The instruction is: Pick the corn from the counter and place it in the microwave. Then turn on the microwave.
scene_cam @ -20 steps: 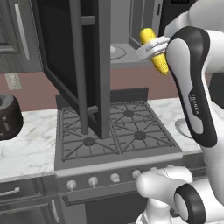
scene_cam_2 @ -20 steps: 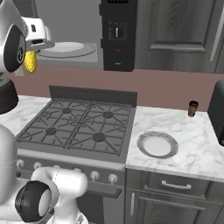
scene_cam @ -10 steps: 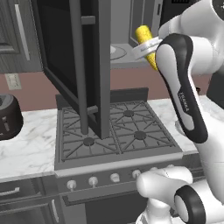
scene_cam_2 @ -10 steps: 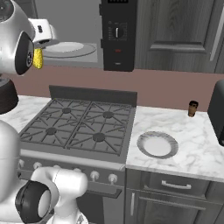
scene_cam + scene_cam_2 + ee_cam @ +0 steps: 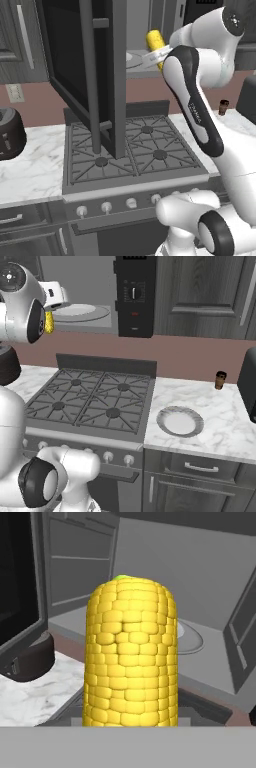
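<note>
The corn (image 5: 154, 39) is a yellow cob held upright high above the stove, and my gripper (image 5: 156, 53) is shut on its lower part. In the right base view the corn (image 5: 49, 323) hangs in front of the left part of the microwave's open cavity. The microwave door (image 5: 82, 75) stands swung wide open. In the hand view the corn (image 5: 131, 657) hides the fingertips, with the grey inside of the microwave (image 5: 200, 572) and its glass turntable (image 5: 191, 640) behind it. The white marble counter (image 5: 220, 418) lies far below.
Under the arm lies the grey gas stove (image 5: 90, 401). A white plate (image 5: 180, 421) and a small brown bottle (image 5: 220, 380) sit on the counter to the right, beside a dark appliance (image 5: 248, 386). On the left counter stands a round dark toaster (image 5: 7, 132).
The gripper has carried the corn a little closer to the microwave's opening. The grip has not changed, and the door has not moved.
</note>
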